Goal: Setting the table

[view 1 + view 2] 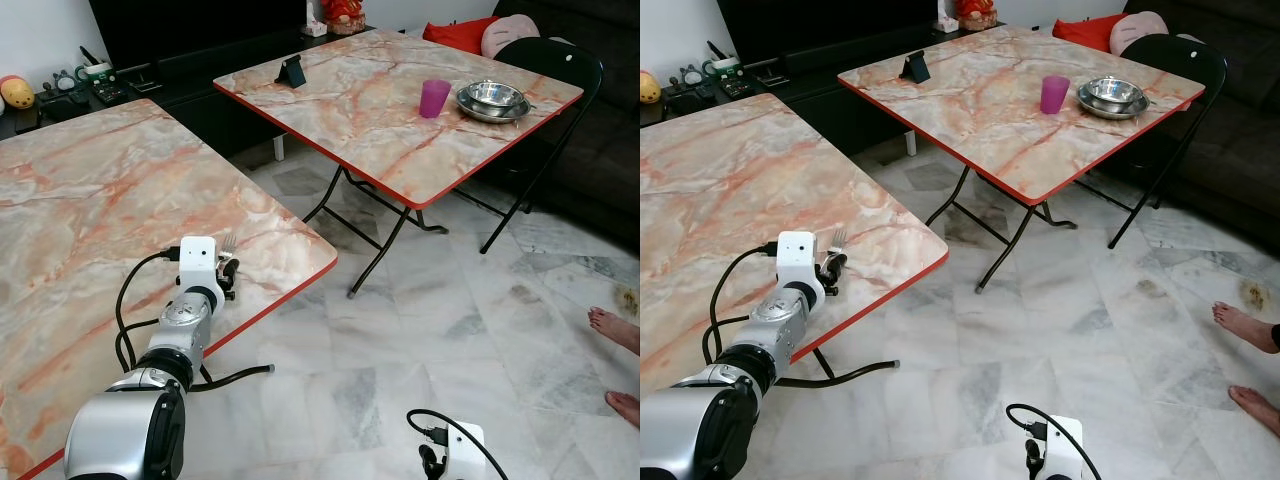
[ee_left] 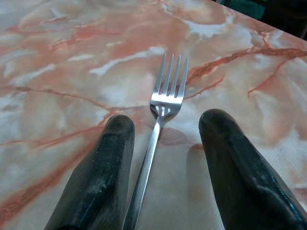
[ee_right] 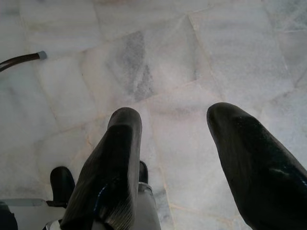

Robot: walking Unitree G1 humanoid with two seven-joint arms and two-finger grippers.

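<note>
A silver fork lies flat on the near marble table, close to its right corner, tines pointing away from me. My left gripper rests low over the table, open, with one finger on each side of the fork's handle and not touching it. In the eye views the fork pokes out just past that gripper. On the far table stand a purple cup and stacked steel bowls. My right gripper hangs open over the floor, holding nothing.
A small dark phone stand sits on the far table's left side. A black folding chair stands behind that table. A person's bare feet are on the marble floor at the right. A black table leg shows below the near table's edge.
</note>
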